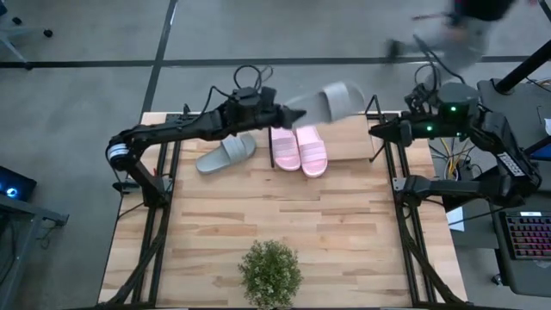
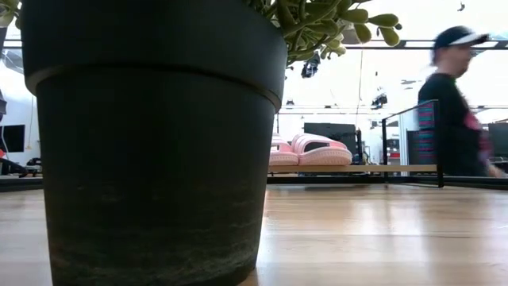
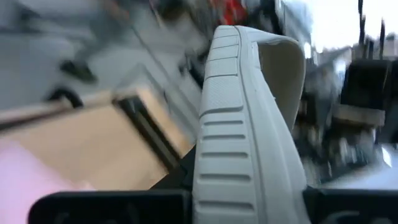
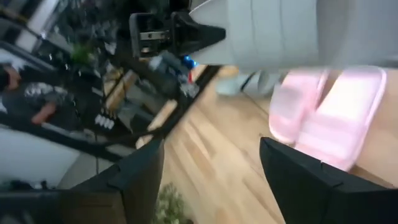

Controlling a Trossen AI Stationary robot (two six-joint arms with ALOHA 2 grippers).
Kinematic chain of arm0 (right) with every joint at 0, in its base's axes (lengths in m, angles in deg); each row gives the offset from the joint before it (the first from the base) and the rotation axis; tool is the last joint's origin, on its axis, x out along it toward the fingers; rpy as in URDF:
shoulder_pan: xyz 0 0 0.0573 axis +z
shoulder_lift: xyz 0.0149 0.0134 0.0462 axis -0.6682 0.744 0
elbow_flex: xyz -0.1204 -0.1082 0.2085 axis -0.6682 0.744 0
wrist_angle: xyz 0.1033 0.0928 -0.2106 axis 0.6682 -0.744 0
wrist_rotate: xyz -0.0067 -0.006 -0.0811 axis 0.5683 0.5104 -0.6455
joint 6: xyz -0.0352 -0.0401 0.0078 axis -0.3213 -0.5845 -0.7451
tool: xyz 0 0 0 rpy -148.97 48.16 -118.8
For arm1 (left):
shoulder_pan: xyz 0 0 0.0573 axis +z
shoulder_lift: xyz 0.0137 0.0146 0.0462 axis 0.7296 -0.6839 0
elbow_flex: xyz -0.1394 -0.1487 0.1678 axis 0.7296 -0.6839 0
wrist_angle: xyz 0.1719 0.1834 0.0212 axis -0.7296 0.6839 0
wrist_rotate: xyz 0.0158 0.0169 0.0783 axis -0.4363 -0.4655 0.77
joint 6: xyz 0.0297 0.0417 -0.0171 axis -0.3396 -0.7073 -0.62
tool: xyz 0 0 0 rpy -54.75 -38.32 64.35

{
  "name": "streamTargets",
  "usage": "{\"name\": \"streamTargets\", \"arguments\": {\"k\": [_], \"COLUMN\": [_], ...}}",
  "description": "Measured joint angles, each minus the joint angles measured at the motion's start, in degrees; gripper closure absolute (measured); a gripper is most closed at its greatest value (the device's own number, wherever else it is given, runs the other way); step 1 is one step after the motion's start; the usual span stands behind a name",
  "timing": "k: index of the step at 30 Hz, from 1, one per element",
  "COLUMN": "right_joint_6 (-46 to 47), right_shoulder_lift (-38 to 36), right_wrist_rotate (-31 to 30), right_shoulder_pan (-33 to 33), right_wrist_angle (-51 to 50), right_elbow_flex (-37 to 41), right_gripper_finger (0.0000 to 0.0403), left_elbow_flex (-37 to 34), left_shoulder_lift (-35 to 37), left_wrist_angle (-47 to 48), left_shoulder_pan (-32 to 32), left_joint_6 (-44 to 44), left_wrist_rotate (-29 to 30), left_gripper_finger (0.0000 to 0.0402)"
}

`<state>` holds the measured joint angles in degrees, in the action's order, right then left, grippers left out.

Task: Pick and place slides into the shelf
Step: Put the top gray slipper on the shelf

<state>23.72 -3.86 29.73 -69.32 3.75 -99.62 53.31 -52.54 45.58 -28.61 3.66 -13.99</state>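
My left gripper (image 1: 288, 110) is shut on a light grey slide (image 1: 331, 101) that is in the air above the shelf's far right part, beyond the pink pair. The second grey slide (image 1: 225, 153) lies flat and askew, left of the pink ones. The pale pink pair (image 1: 300, 149) stands side by side, soles down, on the low light-wood shelf (image 1: 349, 142); the low view shows the pink pair (image 2: 309, 152) on the shelf board (image 2: 373, 168). My right gripper (image 4: 211, 180) is open at the shelf's right end (image 1: 380, 131), touching nothing. My left gripper pinches the grey slide by the end of its sole (image 3: 245, 186) away from the strap, between the two fingers (image 3: 112, 208). The fingers come roughly level from the table's left. The slide is lifted clear and sticks out ahead along the fingers, roughly sole down, strap (image 3: 283, 62) at the far end.
A potted plant (image 1: 271, 272) stands at the table's near edge, and its dark pot (image 2: 151, 143) blocks the left of the low view. Thin black uprights (image 1: 373, 108) frame the shelf. A person (image 2: 456, 103) passes beyond the table's far right corner.
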Motion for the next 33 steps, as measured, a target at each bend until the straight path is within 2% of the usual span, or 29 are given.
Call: {"name": "streamTargets", "arguments": {"k": [5,10,14,21,33], "right_joint_6": [1.6,2.9,4.1,5.0,11.6], "right_shoulder_lift": [0.5,2.5,3.2,3.8,3.9], "right_wrist_rotate": [-3.6,-3.5,-3.2,-3.3,-3.4], "right_shoulder_pan": [0.0,0.0,0.0,0.0,2.8], "right_wrist_angle": [6.4,18.1,28.2,33.7,53.8], "right_elbow_flex": [0.9,4.1,7.1,11.9,23.3], "right_gripper_finger": [0.0143,0.0144,0.0142,0.0142,0.0144], "left_elbow_flex": [0.1,0.1,0.1,0.0,0.0], "left_shoulder_lift": [0.7,0.3,-0.2,-0.7,-5.7], "left_wrist_angle": [-9.6,-20.2,-22.5,-27.6,-37.7], "left_shoulder_pan": [-1.1,-3.0,-4.8,-7.6,-9.7], "left_joint_6": [2.8,2.3,1.8,4.5,5.0], "left_wrist_rotate": [9.8,14.0,18.2,29.2,30.0], "left_gripper_finger": [0.0369,0.0369,0.0369,0.0369,0.0369]}}
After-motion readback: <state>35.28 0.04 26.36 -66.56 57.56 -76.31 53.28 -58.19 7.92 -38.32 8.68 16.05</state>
